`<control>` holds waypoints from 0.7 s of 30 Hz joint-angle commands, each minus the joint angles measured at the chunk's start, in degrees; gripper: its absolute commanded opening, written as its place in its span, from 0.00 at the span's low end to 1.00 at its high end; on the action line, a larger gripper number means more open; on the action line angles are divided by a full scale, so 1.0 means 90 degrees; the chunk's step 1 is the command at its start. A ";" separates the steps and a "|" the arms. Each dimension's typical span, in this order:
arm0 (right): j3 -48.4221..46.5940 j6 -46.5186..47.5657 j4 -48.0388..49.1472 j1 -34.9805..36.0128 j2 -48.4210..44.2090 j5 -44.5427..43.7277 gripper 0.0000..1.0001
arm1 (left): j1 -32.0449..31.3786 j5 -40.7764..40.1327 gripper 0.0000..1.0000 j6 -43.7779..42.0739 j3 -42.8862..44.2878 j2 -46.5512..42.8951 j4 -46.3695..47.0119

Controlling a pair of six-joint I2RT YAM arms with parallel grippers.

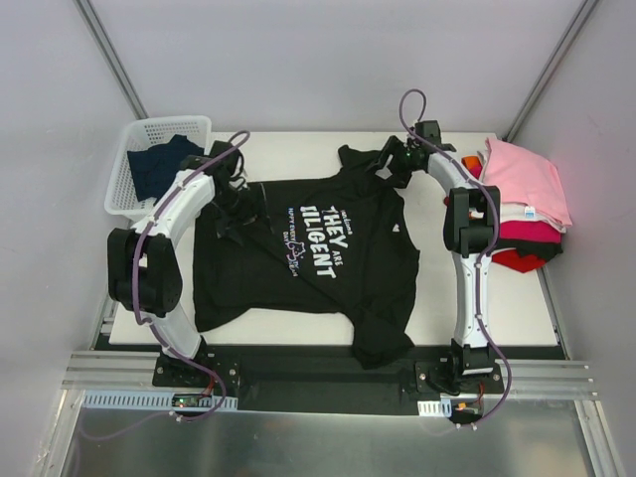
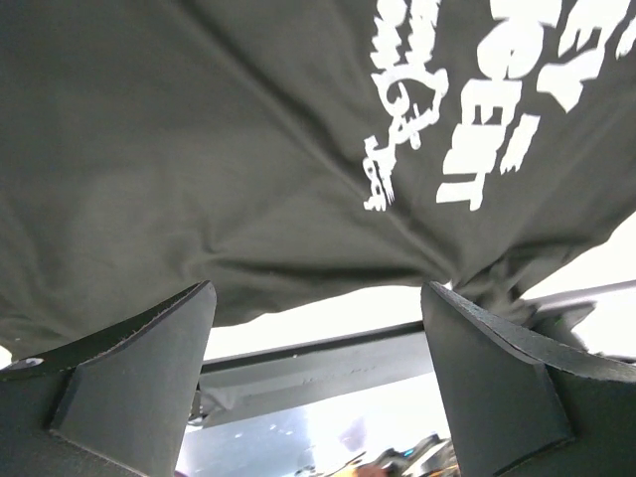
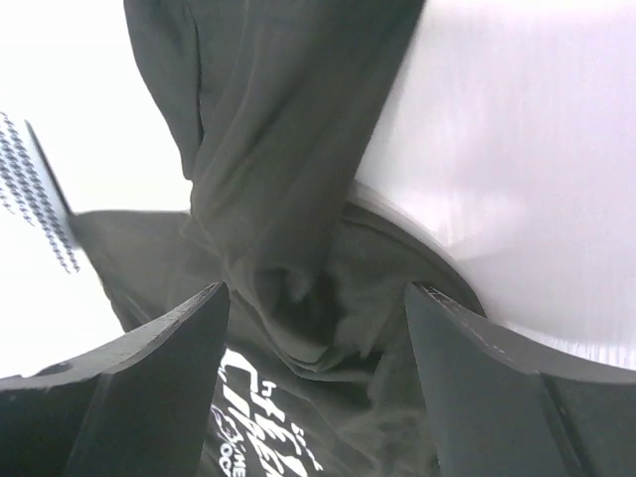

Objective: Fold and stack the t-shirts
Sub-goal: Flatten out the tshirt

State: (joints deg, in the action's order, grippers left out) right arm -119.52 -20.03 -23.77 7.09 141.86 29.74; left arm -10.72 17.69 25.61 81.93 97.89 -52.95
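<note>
A black t-shirt (image 1: 308, 263) with white lettering lies spread face up across the table, one sleeve hanging over the near edge. My left gripper (image 1: 241, 204) hovers over the shirt's lower part. In the left wrist view the left gripper (image 2: 318, 368) is open, with the black cloth (image 2: 248, 149) beyond the fingers and nothing between them. My right gripper (image 1: 391, 161) is at the shirt's far edge by the other sleeve. In the right wrist view it (image 3: 316, 338) is open over a bunched fold of the black cloth (image 3: 298, 229), its fingers apart from the fold.
At the right edge stands a stack of folded tees, pink (image 1: 527, 179) on top, then white, magenta (image 1: 527, 232) and red (image 1: 517, 260). A white basket (image 1: 169, 122) at the far left holds a dark navy tee (image 1: 159, 164). Grey walls close in the table (image 1: 437, 288).
</note>
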 commanded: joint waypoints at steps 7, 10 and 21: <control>0.0097 -0.1151 0.1898 -0.0436 -0.0069 -0.0170 0.75 | -0.0528 -0.0218 0.86 -0.0091 -0.0002 0.0081 -0.0181; 0.0029 -0.1309 0.2016 -0.0446 -0.0166 -0.0014 0.75 | -0.0547 -0.0315 0.86 -0.0052 0.0047 0.0178 -0.0181; 0.1727 -0.0101 -0.0369 -0.0359 -0.2098 0.0076 0.59 | -0.0537 0.0035 0.87 0.0172 0.2447 0.1798 -0.0240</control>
State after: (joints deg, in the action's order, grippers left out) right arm -106.87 -28.08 -13.52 2.59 135.00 29.98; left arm -15.68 14.74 26.24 95.50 111.66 -54.22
